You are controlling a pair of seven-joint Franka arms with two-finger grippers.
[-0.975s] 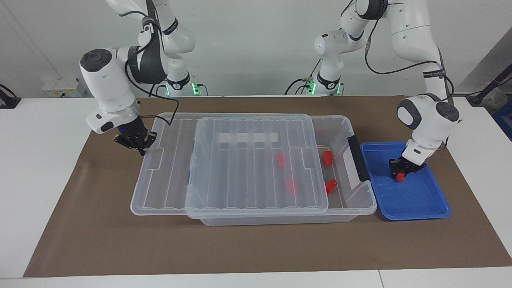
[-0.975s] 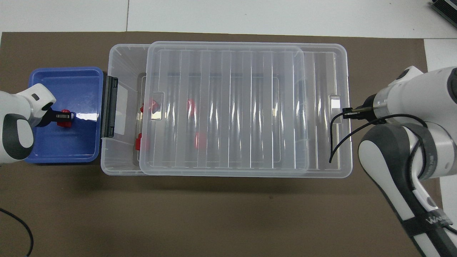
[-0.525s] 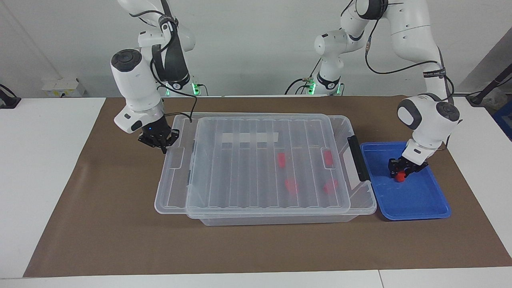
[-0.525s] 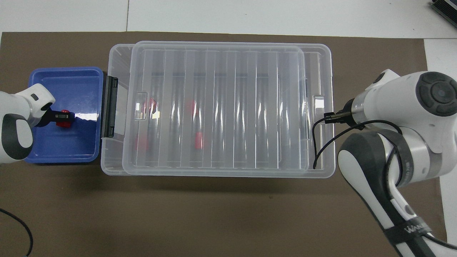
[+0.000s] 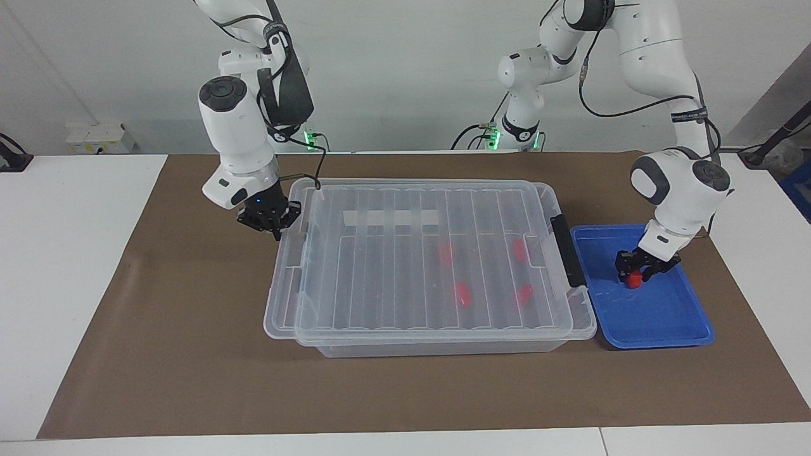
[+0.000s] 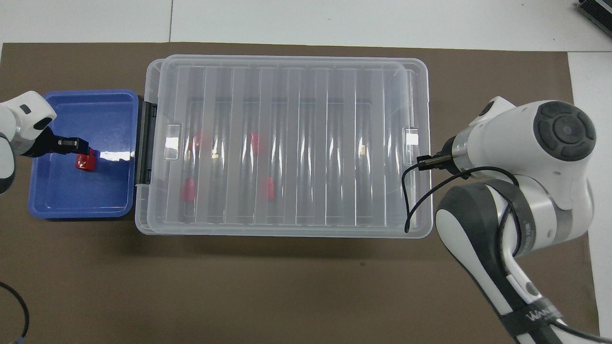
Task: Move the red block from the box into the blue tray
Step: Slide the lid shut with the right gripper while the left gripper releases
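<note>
A red block (image 5: 632, 279) lies in the blue tray (image 5: 659, 316), which stands against the box's black-handled end toward the left arm's end of the table. My left gripper (image 5: 638, 271) is open just over that block, overlapping its edge in the overhead view (image 6: 71, 143). The block (image 6: 85, 161) and the tray (image 6: 81, 196) also show there. The clear box (image 5: 443, 347) has its ribbed lid (image 5: 412, 266) nearly square over it. Several red blocks (image 5: 462, 294) lie inside under the lid. My right gripper (image 5: 271, 227) is shut on the lid's end rim.
The box's black handle (image 5: 566, 250) stands right beside the tray's rim. A brown mat (image 5: 190, 380) covers the table under everything. A black cable hangs from the right wrist over the lid's corner (image 6: 411, 210).
My right gripper has slid the lid toward the left arm's end until it covers the box. My left gripper has let go of the red block and lifted slightly off it.
</note>
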